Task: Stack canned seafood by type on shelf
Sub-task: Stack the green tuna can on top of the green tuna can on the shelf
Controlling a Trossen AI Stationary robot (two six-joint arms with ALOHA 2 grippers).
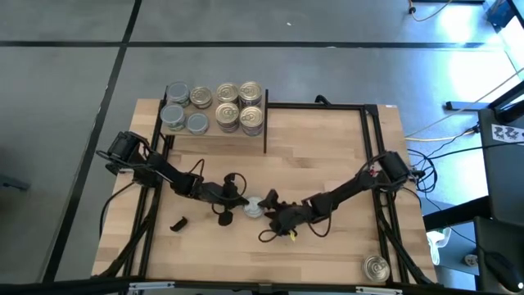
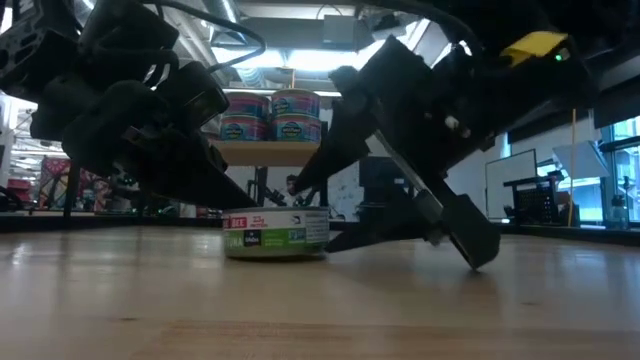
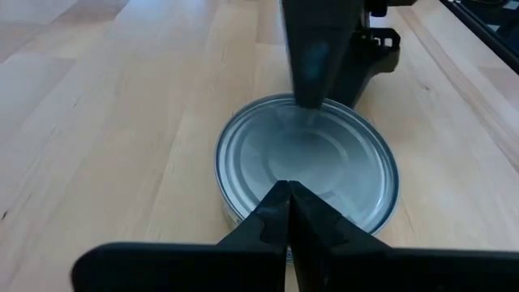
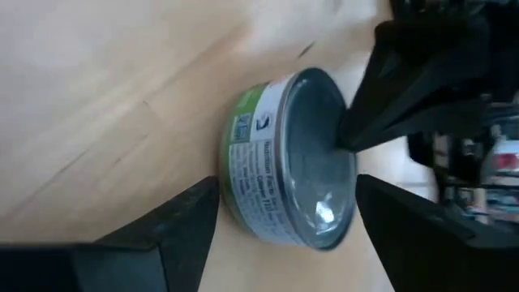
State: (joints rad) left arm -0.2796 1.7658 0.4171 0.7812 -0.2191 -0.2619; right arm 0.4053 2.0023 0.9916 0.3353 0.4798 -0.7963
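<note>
my left gripper (image 3: 288,203) is clenched, tips over the silver-top tin (image 1: 253,206) mid-table. my right gripper (image 4: 284,211) straddles that tin, fingers (image 4: 174,223) spread either side, whether they're touching i can't tell. another tin (image 1: 377,268) sits at the near right corner. farther back, the shelf (image 1: 213,131) holds stacked tins (image 1: 214,106).

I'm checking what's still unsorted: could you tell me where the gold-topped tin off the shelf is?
In the high view, the gold-topped tin sits alone at the tabletop's near right corner, beside the black frame, well in front of the right gripper.
</note>
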